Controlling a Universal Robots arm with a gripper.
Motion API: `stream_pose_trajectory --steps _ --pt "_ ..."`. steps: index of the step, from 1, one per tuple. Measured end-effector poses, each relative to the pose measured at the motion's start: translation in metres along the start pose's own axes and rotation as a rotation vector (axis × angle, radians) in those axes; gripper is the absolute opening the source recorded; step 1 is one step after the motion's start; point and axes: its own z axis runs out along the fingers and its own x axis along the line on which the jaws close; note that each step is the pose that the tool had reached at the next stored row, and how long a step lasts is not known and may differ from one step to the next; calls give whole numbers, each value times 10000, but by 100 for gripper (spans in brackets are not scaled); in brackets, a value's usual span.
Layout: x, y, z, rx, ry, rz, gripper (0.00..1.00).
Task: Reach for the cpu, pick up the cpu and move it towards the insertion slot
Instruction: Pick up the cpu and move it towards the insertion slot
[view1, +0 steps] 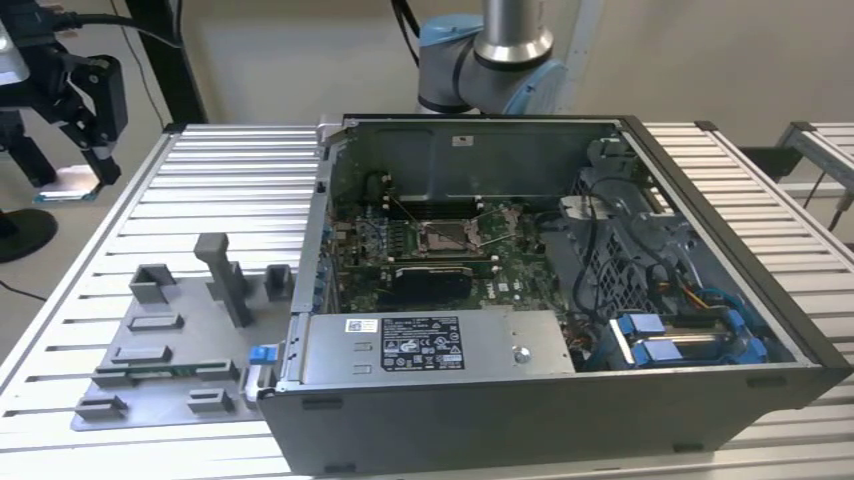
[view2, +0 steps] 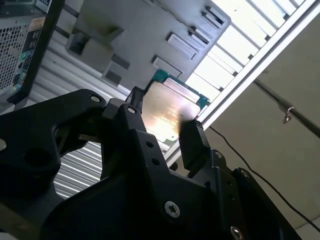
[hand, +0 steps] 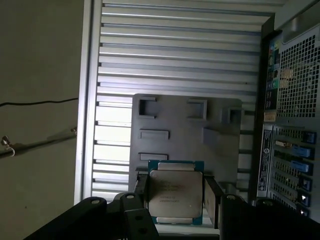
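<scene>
My black two-finger gripper is clamped on two opposite edges of the small flat square cpu. Pale silver metal face, thin teal-green rim.

The jaws cover two edges of the cpu.

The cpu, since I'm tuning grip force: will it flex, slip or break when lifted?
Likely stiff: the flat square silver-faced cpu sits unbent between the black gripper's jaws, held by its edges. Its smooth, shiny metal face looks slippery. Thin green rim probably chips easily.
</scene>
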Motion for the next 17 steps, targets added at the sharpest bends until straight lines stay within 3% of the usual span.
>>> stream_pose_trajectory --steps 17 --pt "-136 14 1 -1 -1 1 0"
